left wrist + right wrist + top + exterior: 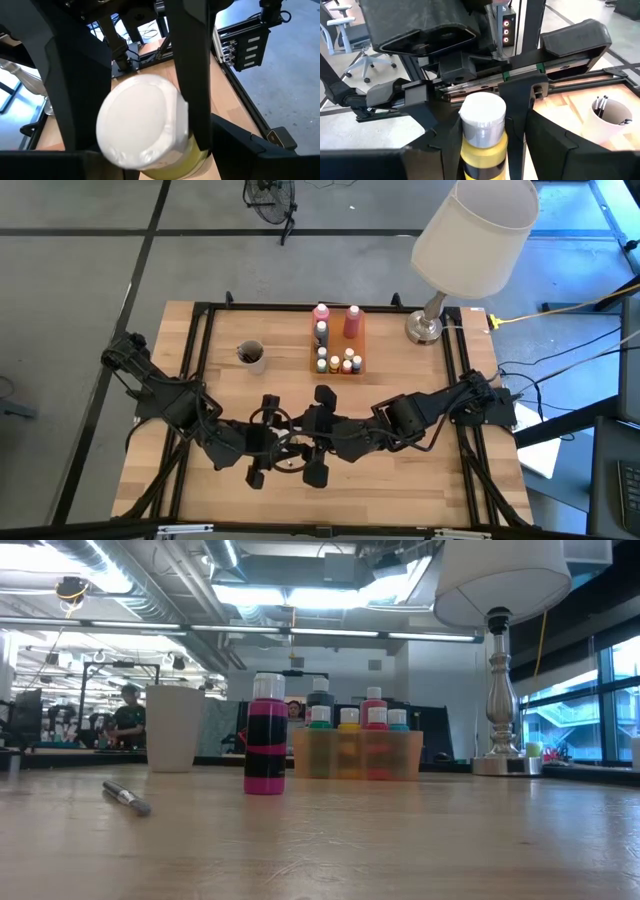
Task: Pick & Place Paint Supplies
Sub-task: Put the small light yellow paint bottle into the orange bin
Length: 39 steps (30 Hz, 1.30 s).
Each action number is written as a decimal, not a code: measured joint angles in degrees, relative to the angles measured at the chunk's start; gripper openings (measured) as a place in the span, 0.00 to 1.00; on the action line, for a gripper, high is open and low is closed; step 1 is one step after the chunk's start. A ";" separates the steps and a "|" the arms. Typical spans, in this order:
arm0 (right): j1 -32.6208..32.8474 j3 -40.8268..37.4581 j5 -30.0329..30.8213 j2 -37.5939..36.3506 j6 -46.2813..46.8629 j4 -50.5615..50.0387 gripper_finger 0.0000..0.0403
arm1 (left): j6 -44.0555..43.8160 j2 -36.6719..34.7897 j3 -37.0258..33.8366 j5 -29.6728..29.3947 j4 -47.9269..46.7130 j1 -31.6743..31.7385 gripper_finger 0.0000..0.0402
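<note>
While both pincers [290, 458] meet mid-table, they grip the same yellow bottle [482, 150] (white-capped).

Overhead, table-level, two close wrist views — shared table [400, 420].

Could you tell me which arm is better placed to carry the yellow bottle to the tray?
Right, probably: its jaws clasp the yellow bottle upright by the body, and the tray lies slightly to its side. The left gripper meets it there.
</note>
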 joint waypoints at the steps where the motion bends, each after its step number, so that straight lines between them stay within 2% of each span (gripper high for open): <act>1: 0.02 -0.02 -0.10 0.00 0.00 0.00 0.45 | -0.03 -0.01 0.00 0.00 -0.04 0.00 0.48; 11: 0.02 -0.04 -0.54 -0.09 0.17 -0.01 0.45 | 0.30 -0.01 0.02 0.44 -0.13 -0.02 0.48; 25: 0.02 -0.07 -0.56 -0.22 0.54 0.00 0.43 | 2.47 -0.01 0.02 1.16 0.00 -0.04 0.58; 39: 0.02 -0.07 -0.18 -0.41 -0.93 0.11 0.43 | 4.39 0.25 0.09 -1.93 1.72 0.63 0.54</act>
